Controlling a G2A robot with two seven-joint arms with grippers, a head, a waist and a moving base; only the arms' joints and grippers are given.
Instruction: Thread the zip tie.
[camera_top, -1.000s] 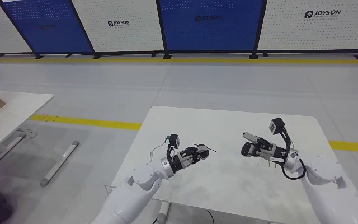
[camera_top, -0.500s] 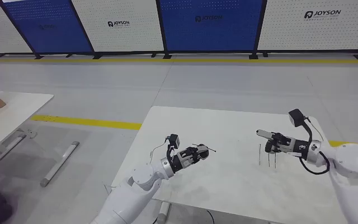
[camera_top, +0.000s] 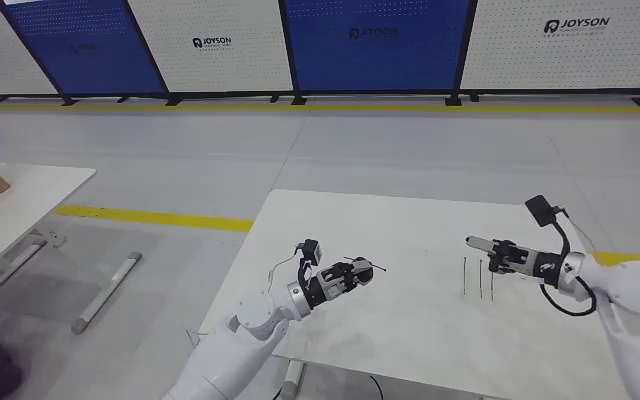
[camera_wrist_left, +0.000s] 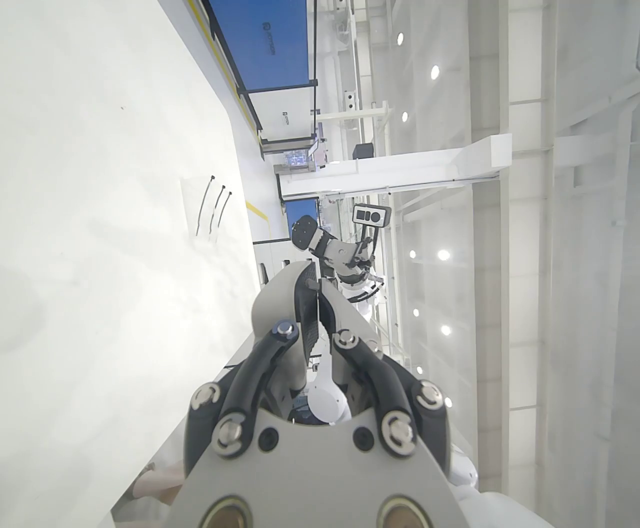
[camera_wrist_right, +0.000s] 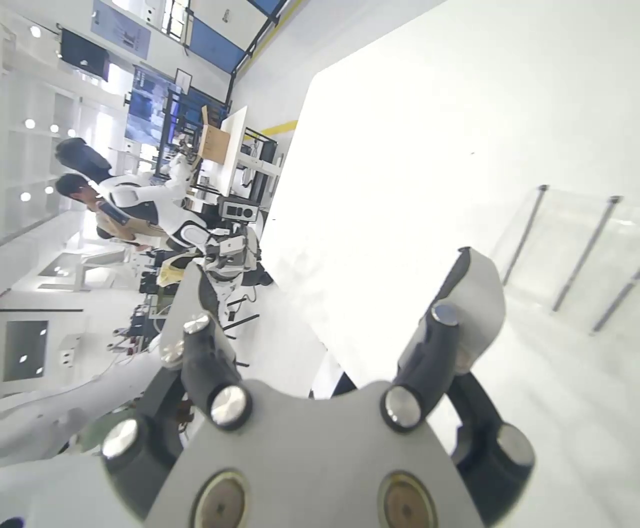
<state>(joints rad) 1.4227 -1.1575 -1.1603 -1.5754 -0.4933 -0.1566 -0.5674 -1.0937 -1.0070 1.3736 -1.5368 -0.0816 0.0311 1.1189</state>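
Over the near left part of the white table (camera_top: 400, 220), my left gripper (camera_top: 360, 269) is shut on a thin black zip tie (camera_top: 379, 267). In the left wrist view that tie (camera_wrist_left: 318, 305) runs as a thin line between the closed fingers (camera_wrist_left: 306, 295). Three more black zip ties (camera_top: 479, 278) lie side by side on a clear sheet at the right of the table, seen too as ties (camera_wrist_left: 215, 207) and ties (camera_wrist_right: 584, 252). My right gripper (camera_top: 478, 243) hovers open just beside and above them, and its fingers (camera_wrist_right: 472, 280) are spread wide with nothing between them.
The tabletop between the two arms is bare white surface. The table's right edge (camera_top: 572, 235) is close behind my right arm. Around the table is open grey floor with a yellow line; another white table (camera_top: 30, 195) stands far left.
My right arm has swung to the right, away from the table's middle, and now sits beside the three loose ties. My left arm and its held tie have not moved.
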